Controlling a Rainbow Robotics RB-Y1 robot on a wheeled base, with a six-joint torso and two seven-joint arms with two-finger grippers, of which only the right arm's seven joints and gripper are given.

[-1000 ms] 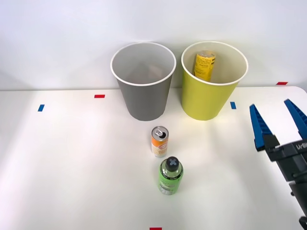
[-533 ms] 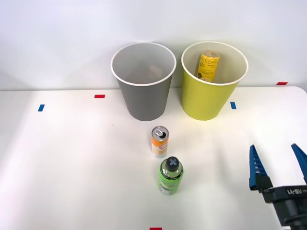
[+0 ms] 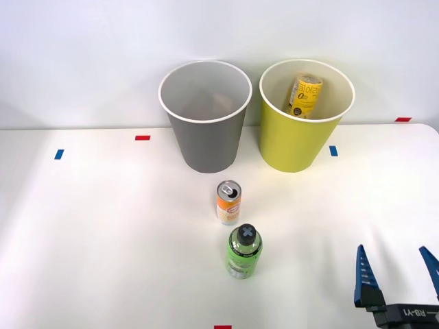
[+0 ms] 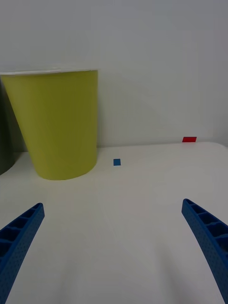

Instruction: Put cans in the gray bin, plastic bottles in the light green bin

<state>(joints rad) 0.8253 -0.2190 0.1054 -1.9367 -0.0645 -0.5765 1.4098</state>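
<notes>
Front view: white bench [image 3: 103, 233] under a plain white wall, tape marks dotted about | gray bin [image 3: 205, 116] beside light green bin [image 3: 306, 115], yellow can [image 3: 304, 96] leaning inside it | can [image 3: 228, 202] upright just behind green bottle [image 3: 243, 251], mid-bench | end effector [image 3: 398, 274] low right, spread, empty || Wrist view: fingers [image 4: 19, 237] wide apart over bare bench, lime bin ahead, blue tape [image 4: 117, 162] beside it, red tape [image 4: 189, 139] at the wall

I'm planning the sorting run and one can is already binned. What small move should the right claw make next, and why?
Probably swing the right claw toward the robot's left, to the green bottle. It is open and holds nothing, the yellow can already leans inside the lime bin, and the green bottle stands nearer the claw than the can.
</notes>
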